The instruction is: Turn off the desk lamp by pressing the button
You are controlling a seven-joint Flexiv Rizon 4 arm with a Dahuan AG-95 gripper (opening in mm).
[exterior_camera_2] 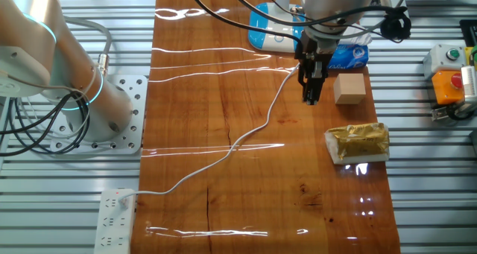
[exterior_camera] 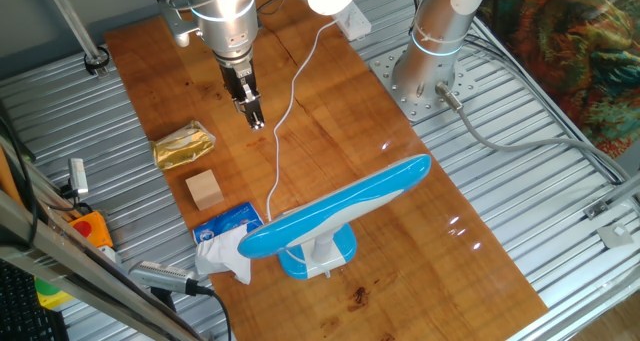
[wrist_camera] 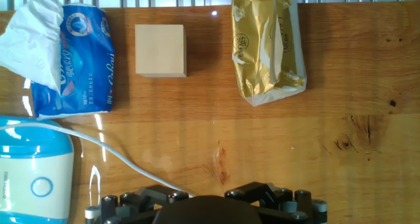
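Here, glossy wooden table (exterior_camera: pixel 420 211) bears desk lamp (exterior_camera: pixel 340 209), flat rounded blue head.

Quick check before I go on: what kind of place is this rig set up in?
Most likely a robotics lab bench, not a home desk. A wooden tabletop sits on a slotted aluminium frame, the arm's base is bolted beside it, and a box with red and green buttons sits at the edge.
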